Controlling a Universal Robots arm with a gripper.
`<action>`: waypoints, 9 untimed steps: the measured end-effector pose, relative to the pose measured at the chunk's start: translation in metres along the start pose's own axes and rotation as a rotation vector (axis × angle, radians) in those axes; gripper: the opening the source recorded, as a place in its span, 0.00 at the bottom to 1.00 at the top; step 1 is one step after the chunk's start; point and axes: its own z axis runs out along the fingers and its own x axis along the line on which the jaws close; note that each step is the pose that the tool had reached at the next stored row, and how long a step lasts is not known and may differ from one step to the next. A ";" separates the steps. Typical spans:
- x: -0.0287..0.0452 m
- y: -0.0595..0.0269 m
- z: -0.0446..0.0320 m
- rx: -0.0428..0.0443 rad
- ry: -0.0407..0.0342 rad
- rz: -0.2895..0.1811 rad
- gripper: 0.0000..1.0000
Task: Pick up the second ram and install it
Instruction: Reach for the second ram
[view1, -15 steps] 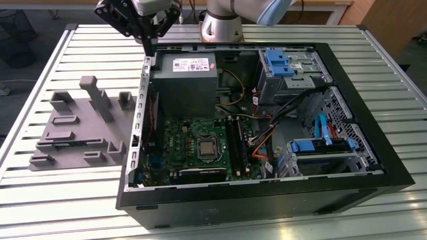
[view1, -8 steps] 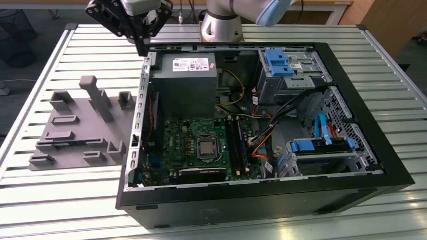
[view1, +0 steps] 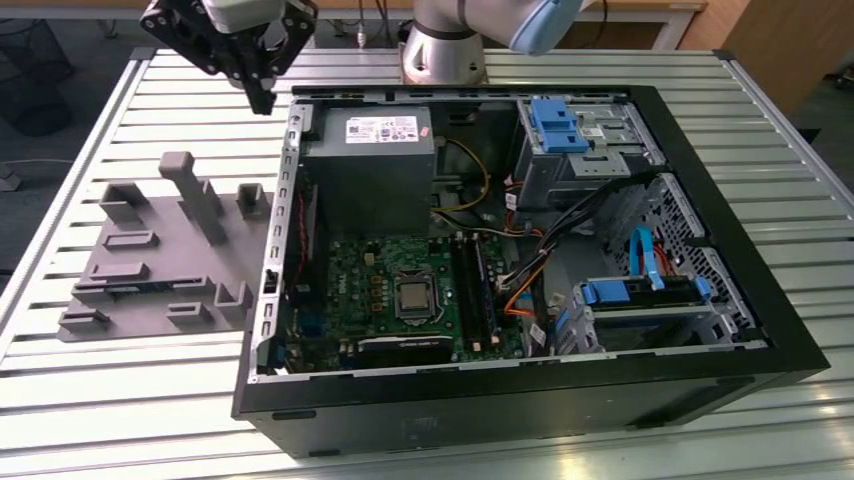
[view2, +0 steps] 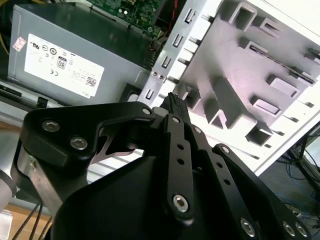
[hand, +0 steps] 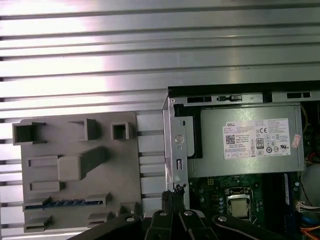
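- Slatted metal worktop (view1: 134, 400) carries an open computer case (view1: 534, 405) lying on its side; its black wall is nearest.
- Inside the case, near part: green motherboard (view1: 380, 265) with the processor socket (view1: 416, 297). The long black memory slots (view1: 470, 290) run near-to-far just to the exterior view's right of the socket.
- Orange and black cables (view1: 527, 280) crowd the slots' right side. A blue drive caddy (view1: 627, 292) sits beyond them.
- On the exterior view's left of the case, just beside its metal side wall, lies a grey holder plate (view1: 174, 250).
- The second ram (view1: 118, 290) stands on its long edge in a slot at the plate's near-left part, seen as a thin blue-green strip; it also shows in the first wrist view (hand: 67, 203). Nothing touches it.
- Upright grey posts (view1: 190, 195) stand on the plate farther back, between the ram's slot and the arm.
- Far part of the case: grey power supply (view1: 367, 160) with a white label.
- The gripper (view1: 262, 100) hangs above the far-left corner of the case, well apart from the ram. Its fingers are pressed together with nothing between them, as seen in both wrist views.
- Robot base (view1: 445, 50) stands at the far edge.
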 end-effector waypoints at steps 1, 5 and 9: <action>0.0029 -0.0006 -0.0001 0.0001 0.0001 0.000 0.11; 0.0128 -0.0048 -0.0001 -0.0001 0.0000 -0.001 0.11; 0.0190 -0.0108 0.0004 -0.0002 0.0002 -0.005 0.11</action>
